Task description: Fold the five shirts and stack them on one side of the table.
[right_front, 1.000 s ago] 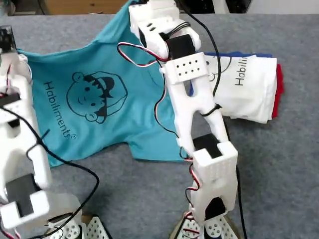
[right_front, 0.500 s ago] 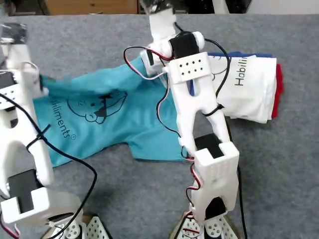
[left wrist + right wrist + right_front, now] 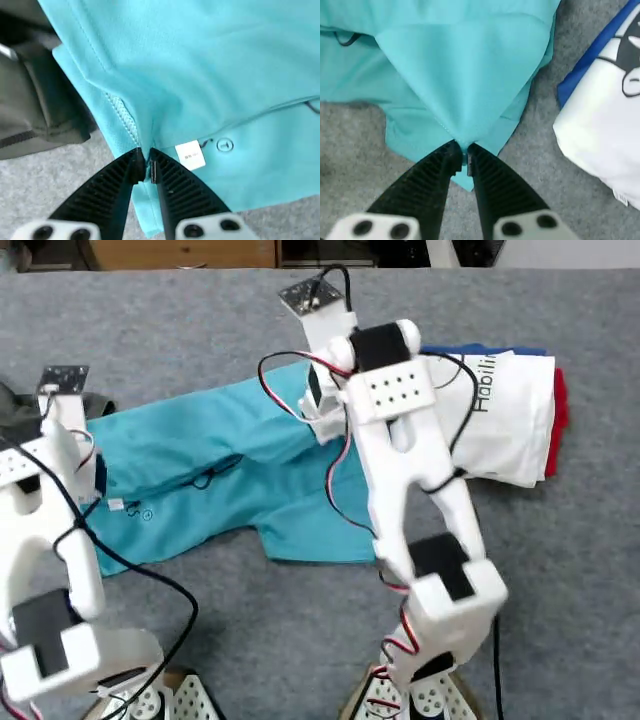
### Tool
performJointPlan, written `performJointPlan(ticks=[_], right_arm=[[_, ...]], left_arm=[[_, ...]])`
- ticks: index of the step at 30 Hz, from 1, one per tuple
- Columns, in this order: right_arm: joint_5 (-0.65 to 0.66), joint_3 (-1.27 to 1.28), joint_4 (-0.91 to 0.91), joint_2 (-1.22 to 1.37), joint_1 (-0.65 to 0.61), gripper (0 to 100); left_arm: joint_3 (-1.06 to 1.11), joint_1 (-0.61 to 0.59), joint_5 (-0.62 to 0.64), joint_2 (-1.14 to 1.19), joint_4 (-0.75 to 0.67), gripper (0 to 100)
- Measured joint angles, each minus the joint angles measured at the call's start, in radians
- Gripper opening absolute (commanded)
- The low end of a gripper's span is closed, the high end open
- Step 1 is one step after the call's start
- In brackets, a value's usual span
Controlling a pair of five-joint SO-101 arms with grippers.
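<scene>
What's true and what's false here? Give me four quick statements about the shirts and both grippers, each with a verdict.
1. The left gripper is shut on the teal shirt. True.
2. The right gripper is open and empty. False: it is shut on the teal shirt.
3. The white shirt tops the folded stack. True.
4. The teal shirt lies flat, print fully showing. False: it is folded over, hiding most of the print.

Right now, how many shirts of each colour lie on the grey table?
Teal fabric shirt, partly folded: 1
White folded shirt: 1
Blue folded shirt: 1
Red folded shirt: 1
Dark grey crumpled shirt: 1
Total: 5
</scene>
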Motion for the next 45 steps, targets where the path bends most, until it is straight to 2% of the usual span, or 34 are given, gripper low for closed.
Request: performJointPlan(ticks=[7,10,14,18,30,36,45], right_arm=[[0.0,0.084,0.0,-0.149,0.02,0.1],[0.0,0.169,0.0,-0.187,0.02,0.1],[0.0,0.311,0.0,-0.259,0.021,0.1],[0.0,0.453,-0.002,-0.318,0.021,0.1],[0.0,0.506,0.0,-0.376,0.037,0.1],[0.0,0.583,0.0,-0.377,0.037,0.1],[0.0,0.677,0.0,-0.377,0.037,0.1]], left_arm=[[0.155,0.0,-0.018,-0.285,0.0,2],[0.249,-0.006,-0.021,-0.336,-0.063,2],[0.364,-0.06,-0.021,-0.344,-0.183,2],[0.414,-0.084,-0.061,-0.344,-0.215,2],[0.486,-0.097,-0.124,-0.348,-0.219,2],[0.48,-0.114,-0.135,-0.365,-0.175,2],[0.499,-0.075,-0.135,-0.365,-0.169,2]])
